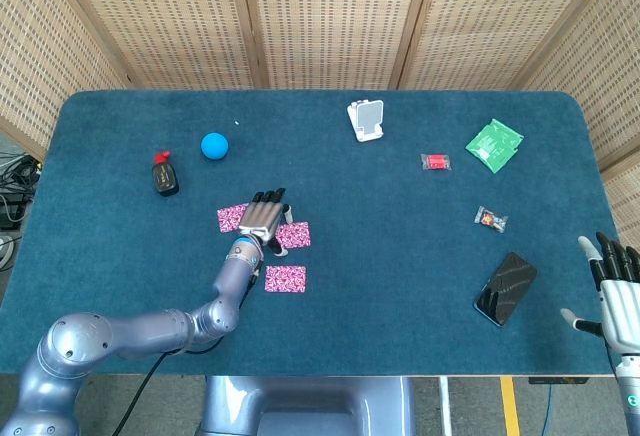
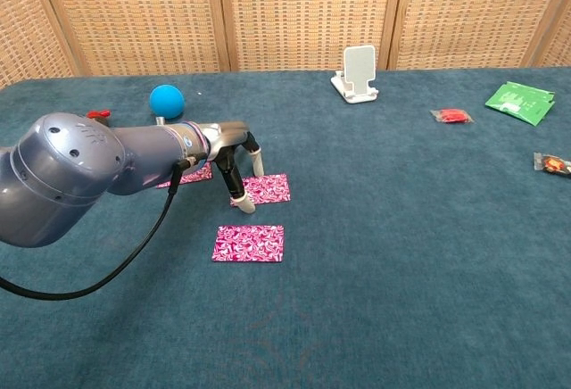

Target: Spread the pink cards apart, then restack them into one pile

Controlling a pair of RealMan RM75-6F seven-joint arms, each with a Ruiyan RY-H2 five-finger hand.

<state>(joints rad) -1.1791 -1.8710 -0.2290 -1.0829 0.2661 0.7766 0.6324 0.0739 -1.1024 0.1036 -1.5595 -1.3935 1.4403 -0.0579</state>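
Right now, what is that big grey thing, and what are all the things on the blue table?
The grey thing is a robot's arm. It ends in a left hand with fingers like yours. One picture looks down from the robot's head; the other looks forward from its chest.

On the blue table lie three pink cards, spread apart: one far card partly hidden by the hand, one middle card under a fingertip, and one near card lying alone. The hand presses down but holds nothing.

The right hand waits open at the table's edge. Around them are a blue ball, a black phone, a green packet, a white stand and small sweets.
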